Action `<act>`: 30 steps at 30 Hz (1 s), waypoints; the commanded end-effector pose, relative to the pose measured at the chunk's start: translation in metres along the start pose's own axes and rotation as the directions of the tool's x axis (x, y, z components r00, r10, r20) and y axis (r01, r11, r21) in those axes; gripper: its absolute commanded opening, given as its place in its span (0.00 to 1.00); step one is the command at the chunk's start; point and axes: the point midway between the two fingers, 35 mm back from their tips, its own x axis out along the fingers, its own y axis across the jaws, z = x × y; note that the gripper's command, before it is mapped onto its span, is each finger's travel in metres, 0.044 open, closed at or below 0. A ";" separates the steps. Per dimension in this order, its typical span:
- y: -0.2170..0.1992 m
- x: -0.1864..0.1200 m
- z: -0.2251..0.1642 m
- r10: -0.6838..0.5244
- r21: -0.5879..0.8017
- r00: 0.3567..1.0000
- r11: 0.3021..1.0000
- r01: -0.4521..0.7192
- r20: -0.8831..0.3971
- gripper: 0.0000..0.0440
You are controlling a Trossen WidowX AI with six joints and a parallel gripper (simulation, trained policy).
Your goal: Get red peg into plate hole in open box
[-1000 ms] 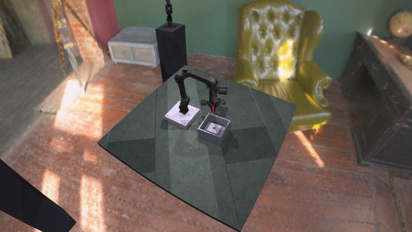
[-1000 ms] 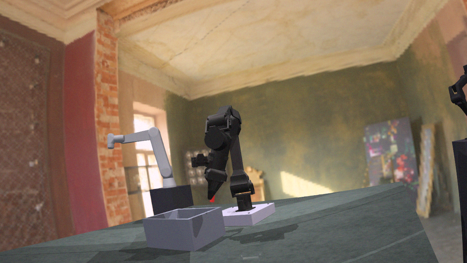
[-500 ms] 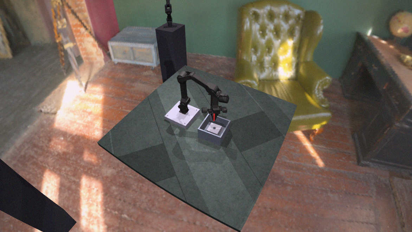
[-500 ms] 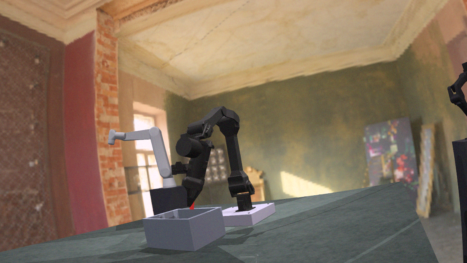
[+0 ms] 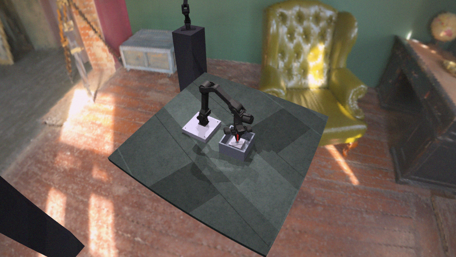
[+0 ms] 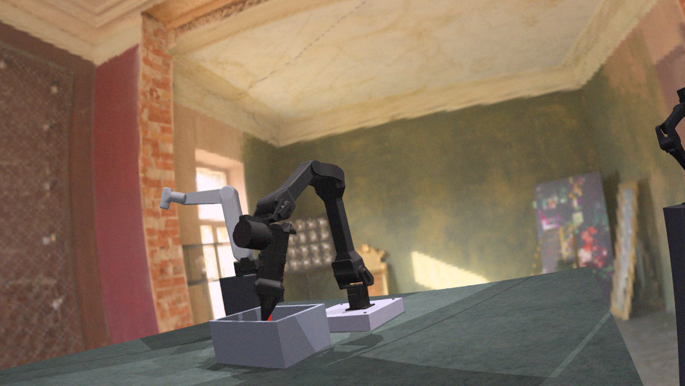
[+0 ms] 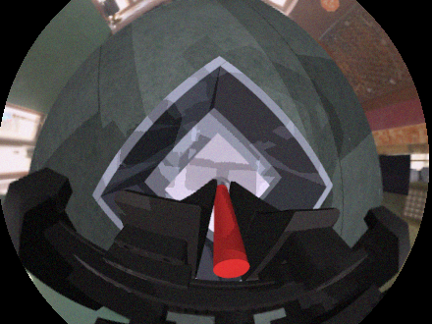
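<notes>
Green-grey tabletop (image 5: 204, 191) (image 6: 455, 330) (image 7: 167, 29) below, the hand (image 5: 237, 136) (image 6: 269, 316) (image 7: 223, 185) grips a smooth, bright-red, round-ended peg (image 5: 237, 138) (image 6: 269, 317) (image 7: 228, 231).

the gripper (image 5: 237, 139) (image 6: 266, 318) (image 7: 223, 185) has come down. one second ago it was above and outside the box (image 5: 232, 154) (image 6: 249, 343) (image 7: 275, 97), on the side near the arm's base; half a second ago it was just over the rim. now its fingertips are inside the box, below the rim. the red peg (image 5: 237, 138) (image 6: 269, 317) (image 7: 228, 231) went along with it, and is now low over the pale plate (image 5: 234, 143) (image 7: 216, 154). in the top view, the hole was visible before, and now the gripper and peg cover it. the shadows on the table (image 5: 178, 140) (image 6: 460, 330) (image 7: 167, 44) have also moved.
</notes>
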 end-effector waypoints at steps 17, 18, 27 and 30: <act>0.014 0.021 0.018 0.040 -0.106 0.992 0.993 -0.053 -0.119 0.73; 0.017 0.019 0.021 0.047 -0.106 0.991 0.992 -0.061 -0.124 0.79; 0.045 0.002 0.040 0.129 -0.108 0.978 0.983 -0.148 -0.164 1.00; 0.056 -0.005 0.047 0.161 -0.112 0.973 0.977 -0.181 -0.168 1.00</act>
